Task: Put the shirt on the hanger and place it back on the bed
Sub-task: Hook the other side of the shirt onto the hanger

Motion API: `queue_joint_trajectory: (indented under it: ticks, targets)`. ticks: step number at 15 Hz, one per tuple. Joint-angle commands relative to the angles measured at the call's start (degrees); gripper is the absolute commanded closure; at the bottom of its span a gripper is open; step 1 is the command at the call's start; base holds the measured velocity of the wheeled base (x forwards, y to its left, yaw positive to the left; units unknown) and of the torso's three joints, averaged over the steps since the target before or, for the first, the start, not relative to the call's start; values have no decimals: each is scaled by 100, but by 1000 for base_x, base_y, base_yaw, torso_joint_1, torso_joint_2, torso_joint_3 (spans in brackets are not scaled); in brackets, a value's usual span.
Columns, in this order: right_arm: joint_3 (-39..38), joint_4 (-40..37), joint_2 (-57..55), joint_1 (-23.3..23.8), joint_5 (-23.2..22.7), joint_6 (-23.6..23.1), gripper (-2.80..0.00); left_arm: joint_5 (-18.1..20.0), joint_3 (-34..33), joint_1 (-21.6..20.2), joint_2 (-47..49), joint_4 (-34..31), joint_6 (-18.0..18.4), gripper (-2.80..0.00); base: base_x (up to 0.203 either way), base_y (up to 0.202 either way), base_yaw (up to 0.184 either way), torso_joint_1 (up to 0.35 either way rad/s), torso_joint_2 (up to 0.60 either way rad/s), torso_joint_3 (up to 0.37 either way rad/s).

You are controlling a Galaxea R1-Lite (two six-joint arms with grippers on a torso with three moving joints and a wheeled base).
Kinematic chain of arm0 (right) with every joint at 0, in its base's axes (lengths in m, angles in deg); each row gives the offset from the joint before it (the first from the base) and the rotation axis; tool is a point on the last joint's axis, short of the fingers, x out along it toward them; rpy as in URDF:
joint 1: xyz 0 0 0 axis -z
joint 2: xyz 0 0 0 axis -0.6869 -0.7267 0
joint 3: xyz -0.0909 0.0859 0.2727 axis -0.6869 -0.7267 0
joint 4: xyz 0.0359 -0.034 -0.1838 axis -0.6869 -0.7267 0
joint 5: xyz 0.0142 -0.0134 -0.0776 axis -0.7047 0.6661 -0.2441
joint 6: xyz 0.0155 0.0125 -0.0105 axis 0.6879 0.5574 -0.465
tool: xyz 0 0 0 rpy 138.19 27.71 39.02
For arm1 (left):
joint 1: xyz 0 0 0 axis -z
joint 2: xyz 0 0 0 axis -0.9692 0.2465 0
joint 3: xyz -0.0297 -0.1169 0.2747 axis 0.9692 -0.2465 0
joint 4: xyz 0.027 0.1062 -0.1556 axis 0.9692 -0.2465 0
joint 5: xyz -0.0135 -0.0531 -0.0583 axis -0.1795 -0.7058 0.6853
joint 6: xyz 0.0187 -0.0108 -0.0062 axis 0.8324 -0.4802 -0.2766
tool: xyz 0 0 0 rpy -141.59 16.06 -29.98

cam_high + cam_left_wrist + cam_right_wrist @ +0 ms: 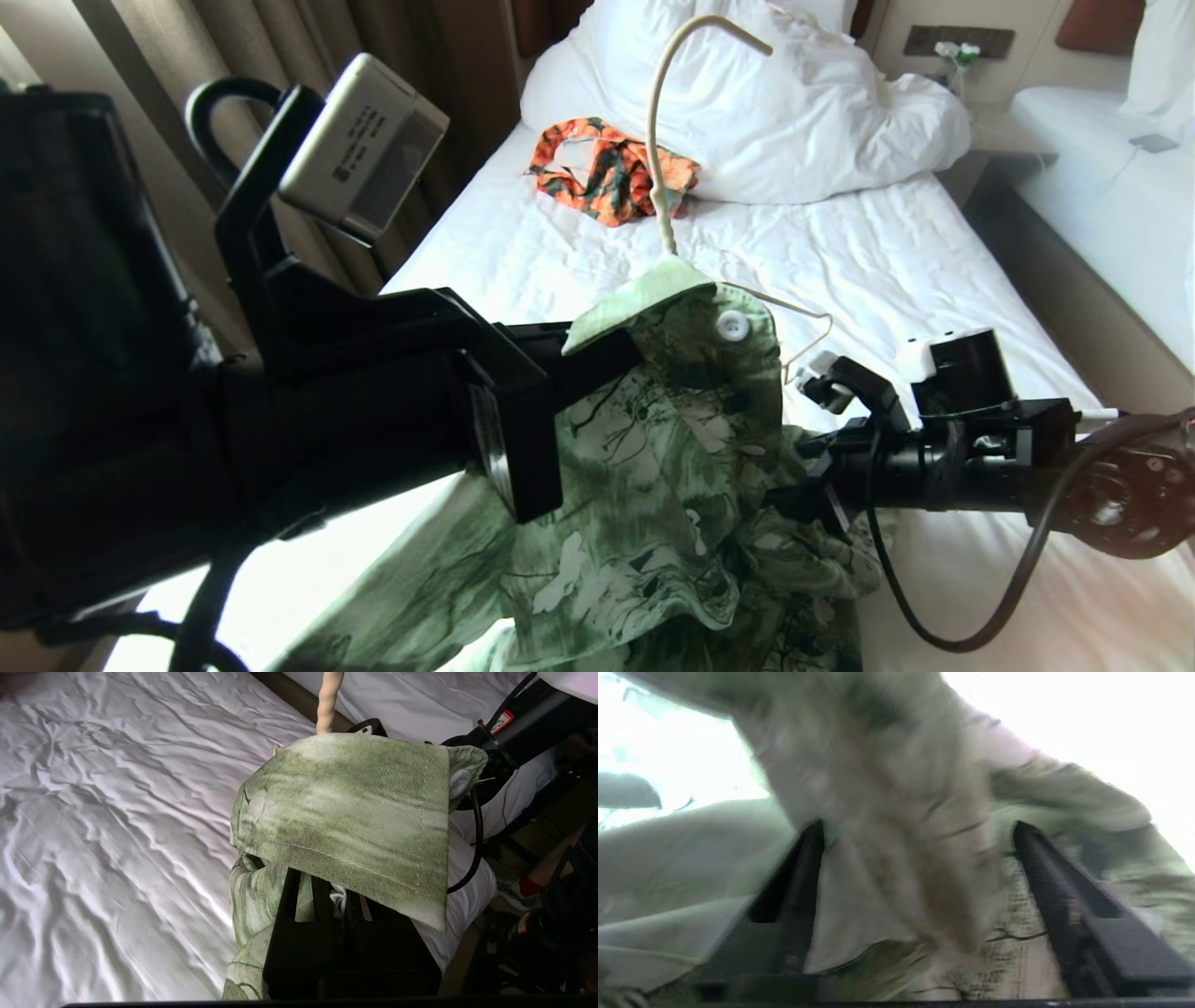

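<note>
The light green printed shirt (653, 485) hangs draped over a cream hanger (658, 140) above the bed (840, 252). The hanger's hook rises above the collar (345, 807). My left gripper (338, 891) reaches in from the left under the collar and is shut on the hanger's neck, with shirt cloth around it. My right gripper (917, 828) comes from the right, pushed into the shirt's side folds (798, 485). Its fingers (1041, 858) stand wide open with loose cloth (887, 812) between them. A thin hanger arm (794, 313) shows beside the top button.
An orange-and-dark-green garment (611, 173) lies near the bunched white duvet (794, 112). Curtains (187, 47) hang along the left, and a second bed (1111, 187) stands on the right beyond a nightstand (990, 131). A person's foot (528, 886) is beside the bed.
</note>
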Motion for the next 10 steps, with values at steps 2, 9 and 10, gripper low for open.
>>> queue_joint_trajectory:
  ticks: [2,9,10]
  targets:
    - [-21,44,-179,-77,-23,30,0,-1,-8,-7,-14,14,-31,0,0,0,0,0,0,0]
    - [4,27,352,511,-563,1010,0,17,-69,-344,17,40,-145,0,0,0,0,0,0,0]
    - [5,27,377,674,-649,1063,0,24,-64,-425,43,46,-153,0,0,0,0,0,0,0]
